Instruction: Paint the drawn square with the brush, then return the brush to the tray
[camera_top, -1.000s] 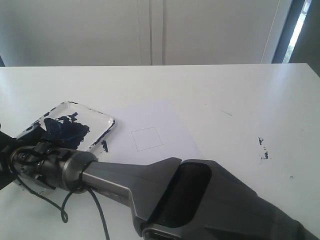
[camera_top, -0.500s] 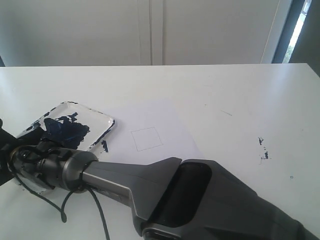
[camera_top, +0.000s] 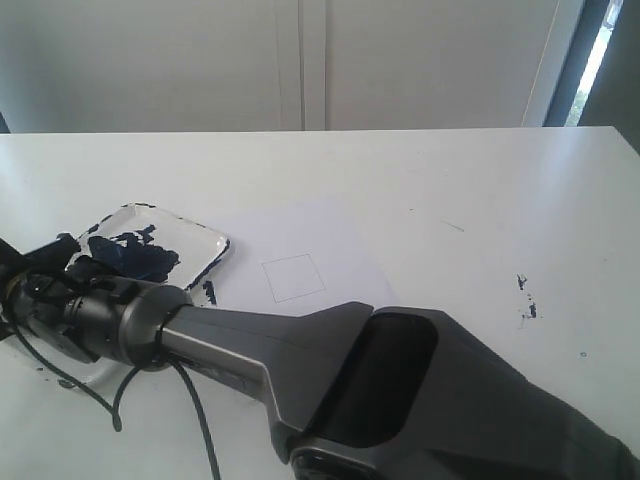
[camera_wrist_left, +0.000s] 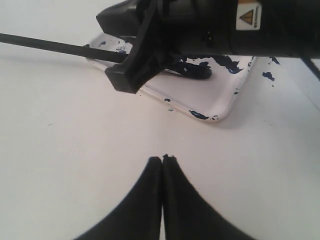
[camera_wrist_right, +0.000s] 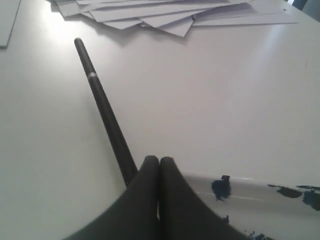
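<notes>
well, my right fingers (camera_wrist_right: 159, 162) are pinched fully together on nothing, beside the brush's black handle low down, close to the tray (camera_top: 190, 236). from there the long bare handle runs out over the white table (camera_top: 450, 180), clear of the tray's rim. the bristle end is hidden behind my own fingers, so i cannot say where it rests.

seen from the outside camera, my right arm reaches right across the table to about eight o'clock, where the wrist hangs over the tray's near corner. the tray is white with a raised rim, and dark blue paint is smeared and blotched across its floor and along its edges.

my left fingers (camera_wrist_left: 162, 159) are also closed tip to tip, with nothing between them, hovering above bare table just short of the tray.

at three o'clock from the tray lies a white sheet (camera_top: 335, 245), its edge just beside the tray's rim. the square (camera_top: 293, 277) is drawn on it in thin grey line, its inside white. further out toward three o'clock, well apart from the sheet, a few dark paint specks (camera_top: 525, 295) mark the table. beyond the brush's far end, a fanned pile of white sheets (camera_wrist_right: 175, 15) lies on the table.
</notes>
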